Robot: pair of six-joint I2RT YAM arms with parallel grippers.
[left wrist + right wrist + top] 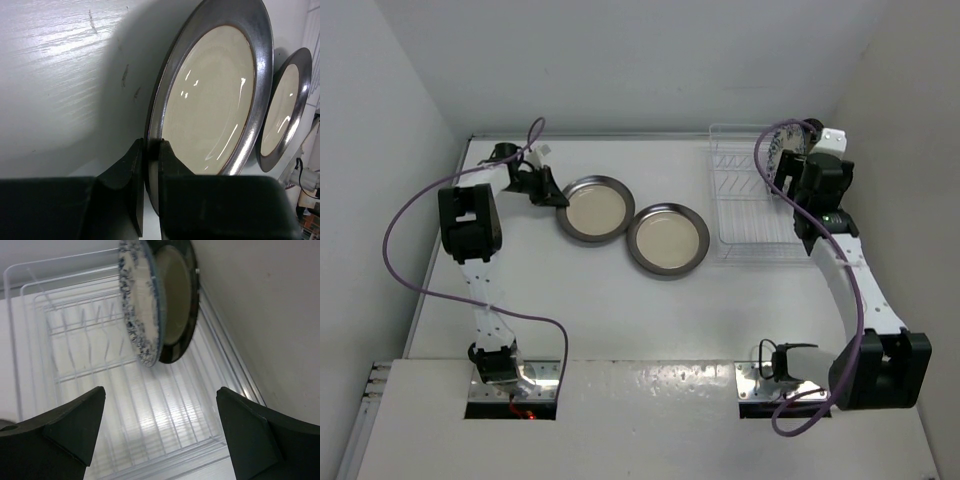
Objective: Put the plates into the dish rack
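Two grey-rimmed plates with cream centres lie side by side on the table. My left gripper [556, 198] is shut on the left edge of the left one [595, 208]; in the left wrist view its fingers [172, 165] pinch that plate's rim [215, 100] from both sides. The other grey-rimmed plate [667, 240] lies free to its right. My right gripper [160, 405] hangs open and empty above the clear dish rack [100, 340]. A blue floral plate [137, 305] and a dark-rimmed plate [177, 305] stand upright at the rack's far right end.
The dish rack [755, 200] sits at the back right of the table, close to the right wall. White walls enclose the table on the left, back and right. Purple cables loop off both arms.
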